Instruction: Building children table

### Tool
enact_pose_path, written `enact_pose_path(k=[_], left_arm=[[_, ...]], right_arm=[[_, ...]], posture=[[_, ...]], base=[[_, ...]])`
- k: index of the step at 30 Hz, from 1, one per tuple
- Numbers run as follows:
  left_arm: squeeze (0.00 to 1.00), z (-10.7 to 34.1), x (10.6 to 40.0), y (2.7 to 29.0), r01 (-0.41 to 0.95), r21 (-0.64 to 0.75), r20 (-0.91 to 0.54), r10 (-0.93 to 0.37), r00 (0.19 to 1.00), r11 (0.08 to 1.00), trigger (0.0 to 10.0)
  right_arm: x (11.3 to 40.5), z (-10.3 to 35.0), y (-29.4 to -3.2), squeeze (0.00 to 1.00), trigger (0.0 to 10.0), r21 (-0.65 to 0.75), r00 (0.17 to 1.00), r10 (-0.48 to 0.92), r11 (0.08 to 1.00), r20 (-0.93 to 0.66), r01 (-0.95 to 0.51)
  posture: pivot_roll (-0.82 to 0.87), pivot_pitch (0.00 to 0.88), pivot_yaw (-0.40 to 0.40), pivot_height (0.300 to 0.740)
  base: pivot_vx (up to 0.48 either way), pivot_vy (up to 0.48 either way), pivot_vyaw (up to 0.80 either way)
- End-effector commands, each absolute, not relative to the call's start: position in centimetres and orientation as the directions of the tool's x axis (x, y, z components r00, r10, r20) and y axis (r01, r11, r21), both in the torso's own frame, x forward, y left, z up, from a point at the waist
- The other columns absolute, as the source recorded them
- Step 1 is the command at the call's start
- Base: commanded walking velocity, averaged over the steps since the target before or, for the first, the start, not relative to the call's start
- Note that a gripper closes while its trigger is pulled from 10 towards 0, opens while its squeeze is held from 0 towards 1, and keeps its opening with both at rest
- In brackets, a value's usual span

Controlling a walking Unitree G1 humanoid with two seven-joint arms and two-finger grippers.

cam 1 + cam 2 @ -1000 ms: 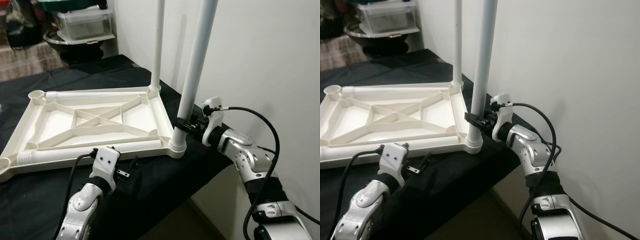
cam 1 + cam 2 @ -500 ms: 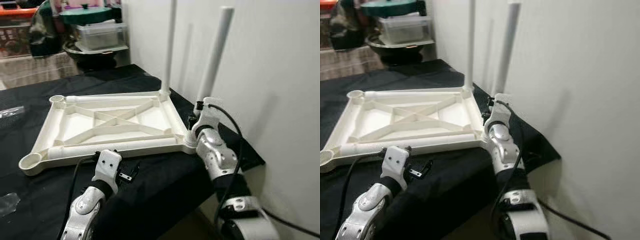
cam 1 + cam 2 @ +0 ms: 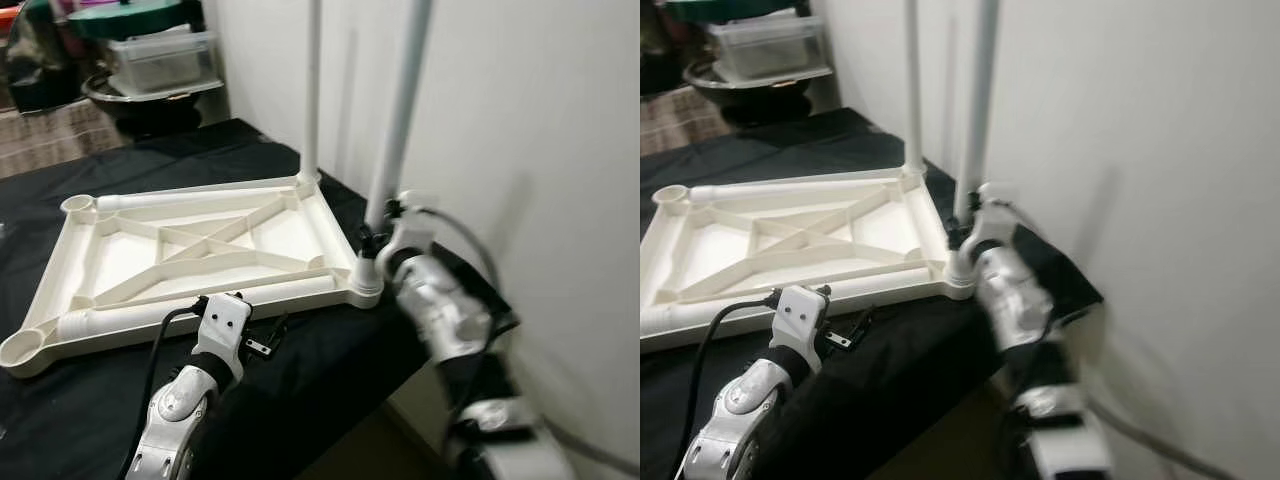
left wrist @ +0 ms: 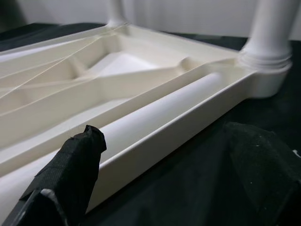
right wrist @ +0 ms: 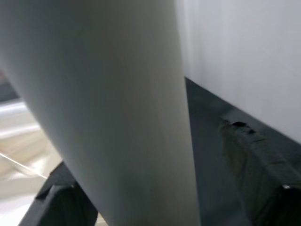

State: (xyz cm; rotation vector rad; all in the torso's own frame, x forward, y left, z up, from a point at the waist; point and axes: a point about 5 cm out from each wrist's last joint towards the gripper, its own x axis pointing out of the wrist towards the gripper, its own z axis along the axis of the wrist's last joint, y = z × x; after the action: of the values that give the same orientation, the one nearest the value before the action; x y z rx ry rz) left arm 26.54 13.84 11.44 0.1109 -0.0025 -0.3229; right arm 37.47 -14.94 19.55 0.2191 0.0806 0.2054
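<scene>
White table leg (image 3: 398, 120) sits between my right gripper (image 3: 372, 238) jaws, spread; left gripper (image 3: 262, 338) jaws spread beside the frame (image 3: 190, 250).

Cream tabletop (image 3: 180, 250), seemingly white legs (image 3: 398, 130), black cloth (image 3: 300, 380).

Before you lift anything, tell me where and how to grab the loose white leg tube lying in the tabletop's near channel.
Grip the loose leg tube mid-length, coming straight down from above: it lies flat in the upturned tabletop's near channel, so only its rounded top is exposed. The left gripper, fingers open beside that edge, is probably best placed.
</scene>
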Motion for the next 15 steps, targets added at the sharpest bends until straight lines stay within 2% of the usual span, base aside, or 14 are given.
enact_pose_path(k=[1,3,6,7,8,9,12,15], left_arm=[[0.0,10.8,26.4,13.9,0.32,0.117,-0.04,-0.317,0.947,0.94,10.0],[0.0,10.8,26.4,13.8,0.32,0.115,-0.041,-0.318,0.947,0.94,10.0],[0.0,10.8,26.5,13.7,0.324,0.116,-0.04,-0.322,0.946,0.939,10.0],[0.0,10.9,26.5,13.7,0.324,0.116,-0.038,-0.322,0.946,0.939,10.0],[0.0,10.9,26.5,13.7,0.324,0.116,-0.038,-0.322,0.946,0.939,10.0],[0.0,10.9,26.5,13.7,0.323,0.117,-0.038,-0.321,0.946,0.939,10.0],[0.0,10.9,26.5,13.8,0.321,0.118,-0.037,-0.319,0.947,0.94,10.0],[0.0,10.9,26.2,14.0,0.318,0.121,-0.04,-0.316,0.948,0.94,10.0]], right_arm=[[37.4,20.1,-15.6,0.0,10.0,0.289,0.953,0.302,0.914,-0.021,-0.284],[36.6,20.4,-16.7,0.0,10.0,0.281,0.866,0.5,0.827,0.024,-0.486],[36.1,19.9,-17.2,0.0,10.0,0.229,0.807,0.591,0.786,-0.002,-0.574],[36.0,19.5,-17.1,0.0,4.5,0.209,0.787,0.616,0.773,-0.023,-0.599],[36.0,19.5,-17.1,0.0,4.5,0.209,0.787,0.616,0.773,-0.023,-0.599],[35.9,19.3,-17.0,0.0,0.0,0.207,0.772,0.635,0.76,-0.037,-0.616],[35.8,19.0,-16.9,0.0,0.0,0.219,0.755,0.654,0.743,-0.04,-0.632],[36.4,18.0,-16.7,0.0,0.0,0.226,0.798,0.598,0.789,-0.073,-0.571]], posture=[[0.05,0.0,-0.033,0.74],[0.04,0.0,-0.029,0.74],[0.05,0.0,-0.033,0.74],[0.06,0.0,-0.037,0.74],[0.06,0.0,-0.037,0.74],[0.06,0.0,-0.037,0.74],[0.06,0.0,-0.039,0.74],[0.07,0.0,-0.045,0.74]], base=[[0.0,0.0,0.0],[0.0,0.0,0.0],[0.0,0.0,0.0],[0.0,0.0,0.0],[0.0,0.0,0.0],[0.0,0.0,0.0],[0.0,0.0,0.0],[0.0,0.0,0.0]])
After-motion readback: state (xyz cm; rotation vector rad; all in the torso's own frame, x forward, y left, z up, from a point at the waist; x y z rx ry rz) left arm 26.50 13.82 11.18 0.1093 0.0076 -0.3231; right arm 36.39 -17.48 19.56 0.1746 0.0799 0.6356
